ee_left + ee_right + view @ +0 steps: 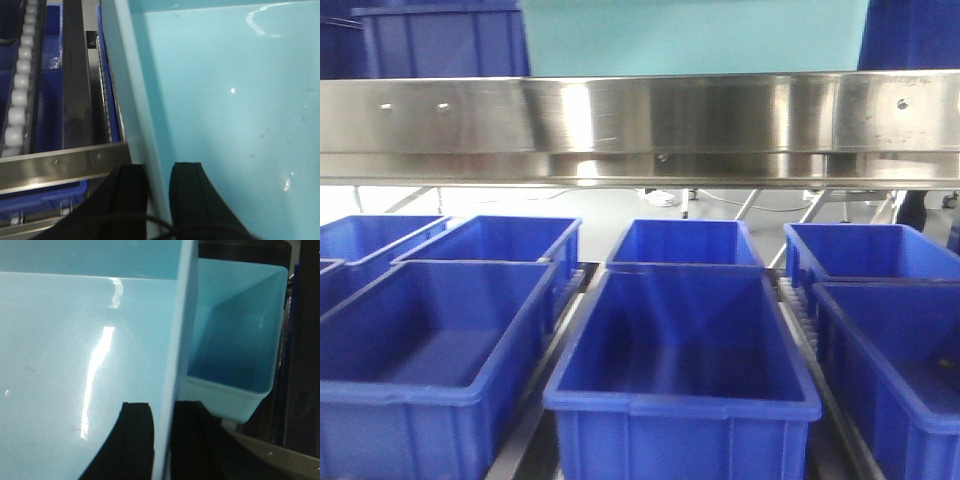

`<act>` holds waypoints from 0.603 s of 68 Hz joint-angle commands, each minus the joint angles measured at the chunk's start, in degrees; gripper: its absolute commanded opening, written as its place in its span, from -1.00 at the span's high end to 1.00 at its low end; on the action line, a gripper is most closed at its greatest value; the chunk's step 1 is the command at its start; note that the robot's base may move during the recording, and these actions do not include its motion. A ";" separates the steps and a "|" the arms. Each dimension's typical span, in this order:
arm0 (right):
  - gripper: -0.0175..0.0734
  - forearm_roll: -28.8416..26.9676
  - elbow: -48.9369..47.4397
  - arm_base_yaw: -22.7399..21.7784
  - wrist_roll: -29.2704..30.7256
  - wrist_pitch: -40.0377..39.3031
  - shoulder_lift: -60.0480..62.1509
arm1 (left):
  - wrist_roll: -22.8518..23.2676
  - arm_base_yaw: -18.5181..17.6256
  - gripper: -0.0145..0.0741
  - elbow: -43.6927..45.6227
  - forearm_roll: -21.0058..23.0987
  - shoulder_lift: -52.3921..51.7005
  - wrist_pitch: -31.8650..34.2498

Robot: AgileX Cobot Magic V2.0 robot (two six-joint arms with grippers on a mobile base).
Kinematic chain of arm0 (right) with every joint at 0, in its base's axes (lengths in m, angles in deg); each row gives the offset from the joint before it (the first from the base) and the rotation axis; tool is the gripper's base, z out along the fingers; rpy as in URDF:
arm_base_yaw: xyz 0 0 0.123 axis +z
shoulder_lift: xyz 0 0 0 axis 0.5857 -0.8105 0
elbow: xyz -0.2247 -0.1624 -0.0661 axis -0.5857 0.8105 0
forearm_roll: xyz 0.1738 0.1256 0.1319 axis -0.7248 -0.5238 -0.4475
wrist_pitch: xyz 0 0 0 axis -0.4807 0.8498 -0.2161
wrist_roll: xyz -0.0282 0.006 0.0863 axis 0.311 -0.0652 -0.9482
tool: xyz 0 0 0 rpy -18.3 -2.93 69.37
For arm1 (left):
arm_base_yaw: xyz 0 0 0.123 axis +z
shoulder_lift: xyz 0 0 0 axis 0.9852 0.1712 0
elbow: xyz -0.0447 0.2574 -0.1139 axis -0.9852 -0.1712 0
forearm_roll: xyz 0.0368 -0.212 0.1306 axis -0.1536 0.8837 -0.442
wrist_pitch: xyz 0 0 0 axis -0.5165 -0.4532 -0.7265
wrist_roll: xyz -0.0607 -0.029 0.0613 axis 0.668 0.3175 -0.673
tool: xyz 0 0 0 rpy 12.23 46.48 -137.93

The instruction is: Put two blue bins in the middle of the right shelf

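Pale blue plastic fills both wrist views. My left gripper pinches the side wall of a pale blue bin, and my right gripper clamps a pale blue wall likewise, with a second pale bin just to its right. Ahead, dark blue bins sit under a steel rail. I cannot read the dark tag.

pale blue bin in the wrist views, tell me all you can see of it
The pale blue bin looks like smooth glossy plastic, with glare streaks across its inside, which shows nothing in it. Its thin walls stand upright. The left pincer straddles one wall, one finger inside and one outside; the right pincer grips a wall the same way. A second pale bin sits just beyond it.
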 commanded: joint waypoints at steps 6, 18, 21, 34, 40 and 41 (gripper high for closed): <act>0.95 -0.66 -0.73 -0.18 1.19 -2.80 0.68 | -1.14 0.04 0.92 0.70 1.73 -0.70 1.34; 0.95 -0.66 -0.73 -0.18 1.19 -2.80 0.68 | -1.14 0.04 0.92 0.70 1.73 -0.70 1.34; 0.95 -0.66 -0.73 -0.18 1.19 -2.80 0.68 | -1.14 0.04 0.92 0.70 1.73 -0.70 1.34; 0.95 -0.66 -0.73 -0.18 1.19 -2.80 0.68 | -1.14 0.04 0.92 0.70 1.73 -0.70 1.34; 0.95 -0.66 -0.73 -0.18 1.19 -2.80 0.68 | -1.14 0.04 0.92 0.70 1.73 -0.70 1.34; 0.95 -0.66 -0.73 -0.18 1.19 -2.80 0.68 | -1.14 0.04 0.92 0.70 1.73 -0.70 1.34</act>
